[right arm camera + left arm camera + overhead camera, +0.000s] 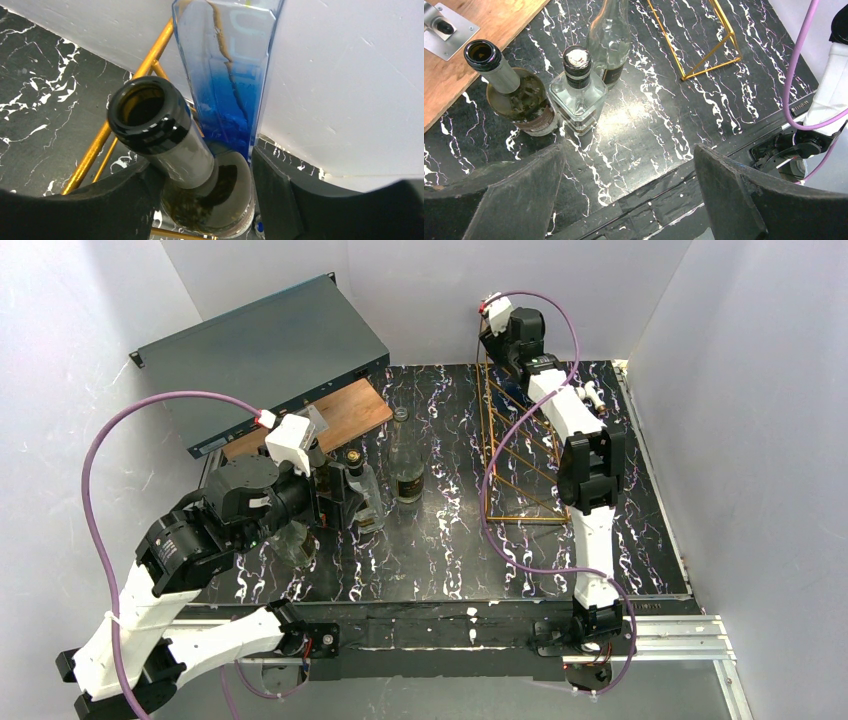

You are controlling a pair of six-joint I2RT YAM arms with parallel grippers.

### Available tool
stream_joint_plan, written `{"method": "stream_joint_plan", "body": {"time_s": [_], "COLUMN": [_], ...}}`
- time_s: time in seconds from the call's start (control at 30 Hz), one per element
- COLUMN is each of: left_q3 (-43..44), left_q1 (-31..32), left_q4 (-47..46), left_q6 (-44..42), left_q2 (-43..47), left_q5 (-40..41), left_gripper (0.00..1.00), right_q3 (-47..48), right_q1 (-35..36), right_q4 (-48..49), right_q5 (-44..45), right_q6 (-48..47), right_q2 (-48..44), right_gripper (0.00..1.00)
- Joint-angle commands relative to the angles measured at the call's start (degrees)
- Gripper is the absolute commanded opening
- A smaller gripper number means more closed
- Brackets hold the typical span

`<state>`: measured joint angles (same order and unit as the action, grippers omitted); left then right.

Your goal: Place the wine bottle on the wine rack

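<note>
Right gripper (205, 165): jaws parted wider than the neck between them, left finger touching it, a gap on the right.
Wine bottle (175, 150): dark glass, mouth uncorked, contents not visible; sits tilted among the rails of the wine rack (82, 167) at its far end.
Blue bottle (230, 75): clear, tint deepening toward the base, just behind the wine bottle against the white back wall (350, 75).
Left gripper (629, 150): wide open, empty, above the marbled surface (649, 115).
Beyond it, clustered: silver-necked bottle (519, 100), square clear bottle (576, 95), tall clear bottle (609, 40).
</note>
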<state>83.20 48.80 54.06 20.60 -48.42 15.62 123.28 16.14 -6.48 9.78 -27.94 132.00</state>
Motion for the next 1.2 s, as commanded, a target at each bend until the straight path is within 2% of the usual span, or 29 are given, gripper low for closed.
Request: {"method": "stream_joint_plan", "body": {"time_s": [0.0,0.7,1.17], "left_q3": [0.56,0.10,-0.17], "left_q1": [-0.35,-0.36,-0.34], "left_q4": [0.61,0.59,0.49], "left_q6": [-0.12,0.05,0.67], "left_q2": [0.04,0.39,0.70], "left_q5": [-0.32,-0.50,-0.59], "left_gripper": [0.99,0.99,0.99], "right_q3": [-0.46,-0.62,-0.04], "right_q1": [0.03,-0.06,-0.15], "right_q4": [-1.51,-3.83,-4.42], "right_q5": [-0.03,-3.11,-4.68], "right_q6": [1.69,5.28,7.09], "right_q2": [-3.30,-6.44,-8.14], "right_gripper": [0.73,0.96,0.98]}}
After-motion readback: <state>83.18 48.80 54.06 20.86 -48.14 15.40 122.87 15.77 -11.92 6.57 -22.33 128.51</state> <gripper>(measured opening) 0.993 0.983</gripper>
